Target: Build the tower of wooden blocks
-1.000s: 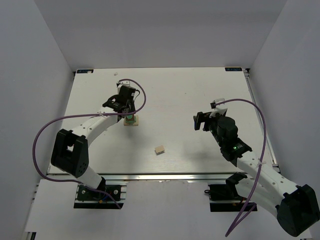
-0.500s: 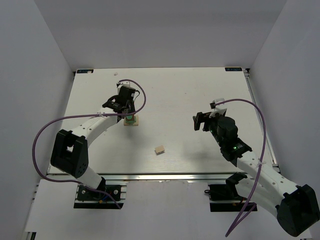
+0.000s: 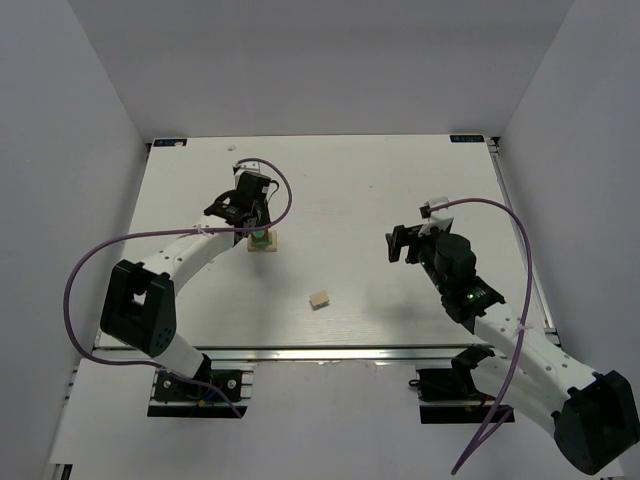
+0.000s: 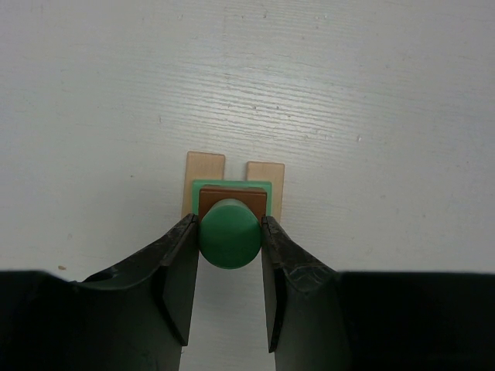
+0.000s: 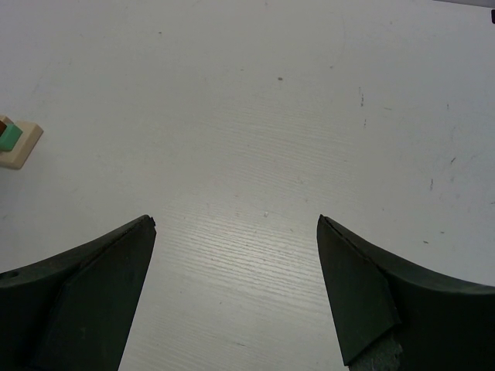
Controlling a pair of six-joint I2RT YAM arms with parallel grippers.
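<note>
As left hand point(image 4: 229, 229) clamps cylinder point(image 4: 230, 246), above tower point(image 4: 204, 165)

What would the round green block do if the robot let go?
Probably stay: the round green block, pinched by the left gripper, seems to sit upright on the brown block. Tipped sideways, its round shape would likely roll. It looks rigid and smooth, so it could slip.

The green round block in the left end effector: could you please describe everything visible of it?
The green round block looks like painted wood, its circular top facing the wrist camera. Both fingers of the left end effector press its sides. It stands directly over a brown block, atop the wood block tower.
</note>
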